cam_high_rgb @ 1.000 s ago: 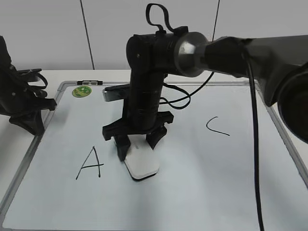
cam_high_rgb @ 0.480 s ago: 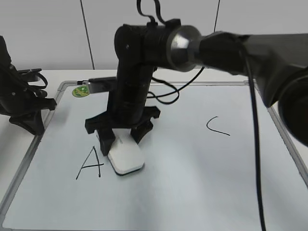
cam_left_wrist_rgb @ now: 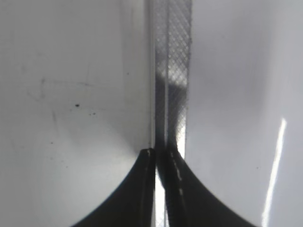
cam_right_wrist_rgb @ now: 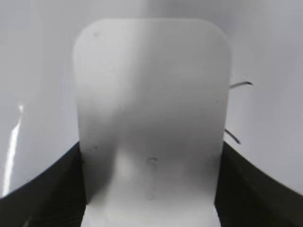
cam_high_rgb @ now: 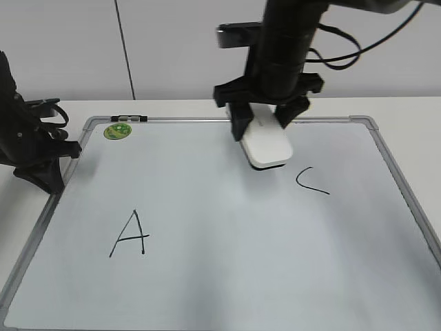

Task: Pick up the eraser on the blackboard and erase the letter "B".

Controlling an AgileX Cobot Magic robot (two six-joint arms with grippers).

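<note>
My right gripper [cam_high_rgb: 265, 127] is shut on the white eraser [cam_high_rgb: 267, 145], holding it over the far middle of the blackboard [cam_high_rgb: 227, 276], just left of the black "C" [cam_high_rgb: 310, 181]. It does not touch the board. In the right wrist view the eraser [cam_right_wrist_rgb: 151, 109] fills the middle between my black fingers [cam_right_wrist_rgb: 47, 189], with strokes of the "C" [cam_right_wrist_rgb: 239, 85] at the right. The black "A" [cam_high_rgb: 129, 234] is at the near left. No letter "B" shows; the board between "A" and "C" is plain white. My left gripper [cam_left_wrist_rgb: 158, 153] is shut and empty.
A round green sticker [cam_high_rgb: 117, 130] sits in the board's far left corner. My left arm [cam_high_rgb: 34, 152] rests beside the board's left edge, over its grey metal frame [cam_left_wrist_rgb: 173, 71]. A pale wall stands behind the table.
My right gripper has carried the eraser from beside the "A" in the board's middle to the far side, close to the "C". The left arm has not moved.
</note>
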